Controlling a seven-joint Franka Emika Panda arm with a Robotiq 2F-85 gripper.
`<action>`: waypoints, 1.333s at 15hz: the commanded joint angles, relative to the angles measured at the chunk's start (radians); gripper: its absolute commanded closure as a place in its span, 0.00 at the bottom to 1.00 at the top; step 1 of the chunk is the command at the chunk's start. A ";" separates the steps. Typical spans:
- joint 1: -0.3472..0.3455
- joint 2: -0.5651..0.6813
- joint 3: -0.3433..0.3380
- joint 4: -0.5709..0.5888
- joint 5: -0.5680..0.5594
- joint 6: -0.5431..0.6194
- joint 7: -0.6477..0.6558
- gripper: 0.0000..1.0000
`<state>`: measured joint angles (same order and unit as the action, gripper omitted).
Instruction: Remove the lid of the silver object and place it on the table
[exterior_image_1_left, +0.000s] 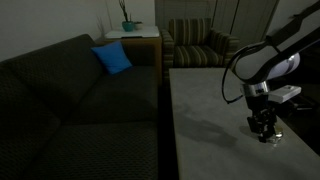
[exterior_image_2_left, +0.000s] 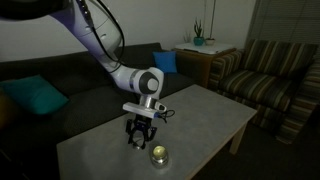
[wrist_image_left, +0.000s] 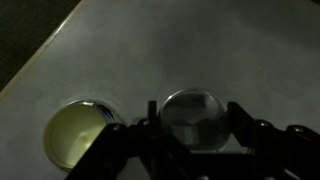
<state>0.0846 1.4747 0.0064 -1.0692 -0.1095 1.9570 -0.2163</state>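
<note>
Pale grey table (exterior_image_2_left: 215, 110) carries the open silver object (wrist_image_left: 82, 135), its yellowish inside showing, just beside the tool (wrist_image_left: 194, 112); the tool is clenched on the round lid (wrist_image_left: 193, 120), which sits between its fingers (wrist_image_left: 243, 120).

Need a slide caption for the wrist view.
Wrist view: the gripper shut on the lid over the table, beside the open silver object.

No readable text, label or number shows — neither on the lid (wrist_image_left: 193, 118) in the end effector (exterior_image_2_left: 139, 143) nor on the silver object (wrist_image_left: 82, 137) beside it.
</note>
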 joint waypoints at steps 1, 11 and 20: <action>-0.010 0.000 0.020 -0.023 0.029 0.052 0.070 0.55; -0.008 0.004 0.062 -0.126 0.157 0.230 0.251 0.55; -0.139 0.005 0.105 -0.157 0.369 0.299 0.298 0.55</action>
<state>0.0067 1.4795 0.0723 -1.2235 0.1974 2.2250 0.0659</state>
